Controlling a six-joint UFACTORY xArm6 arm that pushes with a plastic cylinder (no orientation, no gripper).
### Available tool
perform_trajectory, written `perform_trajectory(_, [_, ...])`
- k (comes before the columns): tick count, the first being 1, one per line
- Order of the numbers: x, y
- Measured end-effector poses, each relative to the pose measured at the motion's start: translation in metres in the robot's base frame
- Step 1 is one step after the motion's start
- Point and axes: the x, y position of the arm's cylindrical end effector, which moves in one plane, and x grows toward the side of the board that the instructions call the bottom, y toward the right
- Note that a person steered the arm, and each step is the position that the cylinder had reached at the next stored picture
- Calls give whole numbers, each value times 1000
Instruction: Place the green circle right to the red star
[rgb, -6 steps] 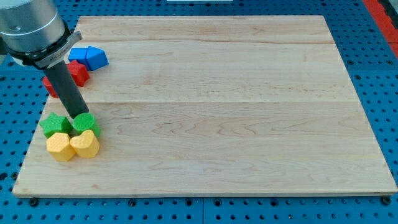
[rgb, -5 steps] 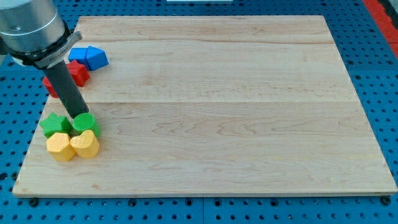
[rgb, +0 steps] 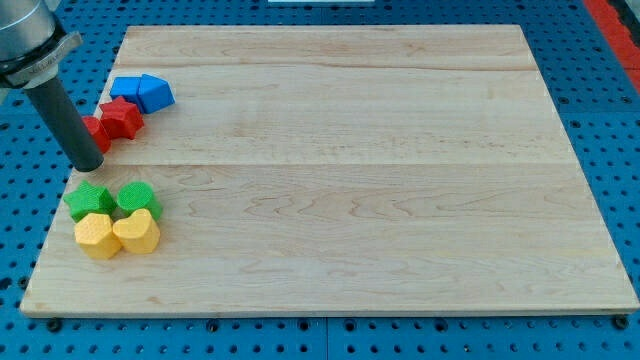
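The green circle (rgb: 136, 197) lies near the board's left edge, right beside a green star (rgb: 89, 201). The red star (rgb: 122, 117) lies above them, near the view's upper left, touching another red block (rgb: 97, 131) partly hidden by the rod. My tip (rgb: 88, 166) rests on the board at the left edge, above the green star and up-left of the green circle, apart from both. It is below-left of the red star.
Two yellow blocks, one a hexagon (rgb: 96, 235) and one a heart (rgb: 137, 232), sit just below the green pair. Two blue blocks (rgb: 143, 92) lie above the red star. The wooden board (rgb: 360, 180) ends close to my tip's left.
My tip has moved up and left, away from the green circle's top edge to the board's left edge. The blocks have not moved.
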Motion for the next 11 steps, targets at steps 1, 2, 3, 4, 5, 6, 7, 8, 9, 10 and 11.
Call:
perform_trajectory(1, [2,0])
perform_trajectory(2, [4,0])
perform_trajectory(3, [4,0])
perform_trajectory(4, [4,6])
perform_trajectory(5, [4,23])
perform_trajectory(6, [6,31])
perform_trajectory(7, [8,38])
perform_trajectory(8, [9,62])
perform_trajectory(9, [26,134])
perform_trajectory(10, [77,179])
perform_trajectory(11, [140,180])
